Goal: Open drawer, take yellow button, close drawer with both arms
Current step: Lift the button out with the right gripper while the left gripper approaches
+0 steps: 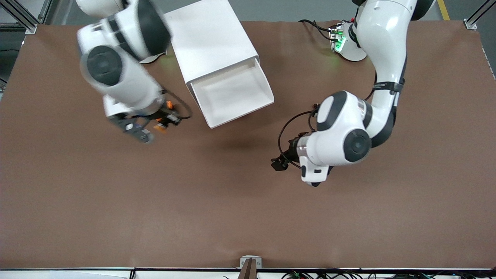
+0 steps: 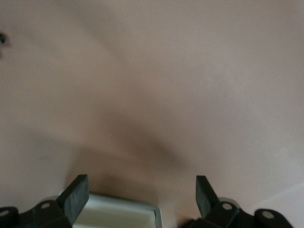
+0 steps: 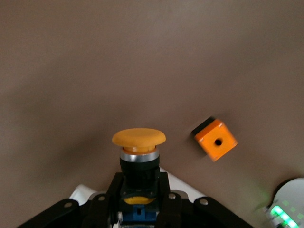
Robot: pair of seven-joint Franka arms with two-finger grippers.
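Note:
The white cabinet (image 1: 213, 42) stands near the robots' bases with its drawer (image 1: 232, 93) pulled open, and the tray shows only white inside. My right gripper (image 1: 162, 121) hangs over the table beside the drawer, toward the right arm's end. It is shut on the button (image 3: 138, 138) at its black body, with the orange round cap pointing away from the gripper (image 3: 138, 183) and a blue spot low between the fingers. My left gripper (image 1: 277, 162) waits open over bare table, nearer the front camera than the drawer. Brown table and the edge of the white drawer show between its fingers (image 2: 76, 194).
An orange cube with a round hole (image 3: 215, 139) lies on the table close to the held button, also seen as an orange cube (image 1: 169, 104) by the right gripper. The brown table (image 1: 248, 217) stretches wide toward the front camera.

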